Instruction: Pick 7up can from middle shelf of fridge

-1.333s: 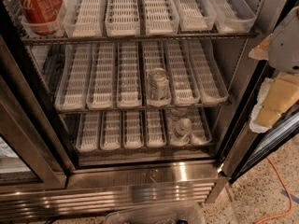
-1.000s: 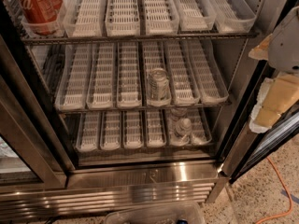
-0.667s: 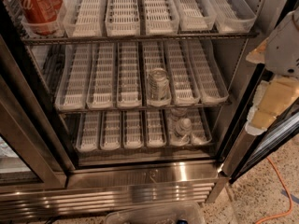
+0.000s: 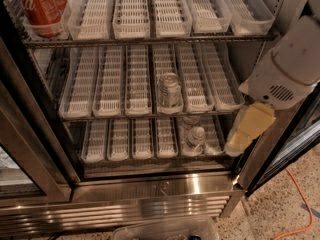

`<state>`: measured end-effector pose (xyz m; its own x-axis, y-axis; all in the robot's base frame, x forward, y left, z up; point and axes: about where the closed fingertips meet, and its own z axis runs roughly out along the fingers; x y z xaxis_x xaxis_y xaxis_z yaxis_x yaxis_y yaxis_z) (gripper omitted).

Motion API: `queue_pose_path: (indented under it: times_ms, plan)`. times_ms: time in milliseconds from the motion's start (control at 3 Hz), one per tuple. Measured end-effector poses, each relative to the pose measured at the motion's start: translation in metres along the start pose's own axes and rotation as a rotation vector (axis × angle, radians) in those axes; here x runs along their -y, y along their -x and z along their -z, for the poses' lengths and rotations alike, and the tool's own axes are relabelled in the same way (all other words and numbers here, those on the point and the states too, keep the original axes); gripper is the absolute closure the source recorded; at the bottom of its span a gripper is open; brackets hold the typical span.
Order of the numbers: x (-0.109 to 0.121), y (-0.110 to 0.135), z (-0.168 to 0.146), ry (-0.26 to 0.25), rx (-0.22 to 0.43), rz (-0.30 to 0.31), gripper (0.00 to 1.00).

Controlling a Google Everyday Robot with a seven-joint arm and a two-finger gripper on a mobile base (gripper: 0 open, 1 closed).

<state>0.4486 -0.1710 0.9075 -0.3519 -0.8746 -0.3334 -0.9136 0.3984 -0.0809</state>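
"Camera view first: where was the can?"

"The can [image 4: 170, 90] stood upright on the middle shelf [image 4: 150, 115] of the fridge [image 4: 160, 196]. It was in the fourth lane tray from the left, close to the tray's front end. Its shiny round top faced up toward me."

"And your gripper?"

"My gripper [image 4: 245, 131] hung at the right, outside the racks, just beside the dark door frame [image 4: 260, 169]. It was lower than the can, about level with the bottom shelf [image 4: 130, 157]. Its pale yellow tip slanted down and left toward that shelf's right end. The white bulk of my arm [image 4: 290, 64] rose above it, up to the height of the middle shelf."

"Clenched or released?"

"Released. It was well apart from the can, so it was not grasping it."

"What else was in there?"

"A red cola can [image 4: 40, 6] stood at the far left of the top shelf [image 4: 150, 40], in the leftmost tray. Clear capped bottles [image 4: 196, 135] sat on the bottom shelf, one lane to the right of the can's lane and below it. An orange cable [image 4: 300, 209] ran over the speckled floor [image 4: 277, 221] at the right."
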Motion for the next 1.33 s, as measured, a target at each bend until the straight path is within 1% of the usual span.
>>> queue_pose_path:
  times_ms: [333, 667, 1000, 1333]
  plan:
    - [-0.008, 0.014, -0.031, 0.022, 0.06, -0.102, 0.0]
    - [0.001, 0.027, -0.047, -0.007, 0.147, -0.204, 0.0]
    - [0.001, 0.027, -0.047, -0.007, 0.147, -0.205, 0.0]
    - [0.002, 0.027, -0.071, 0.038, 0.173, -0.26, 0.0]
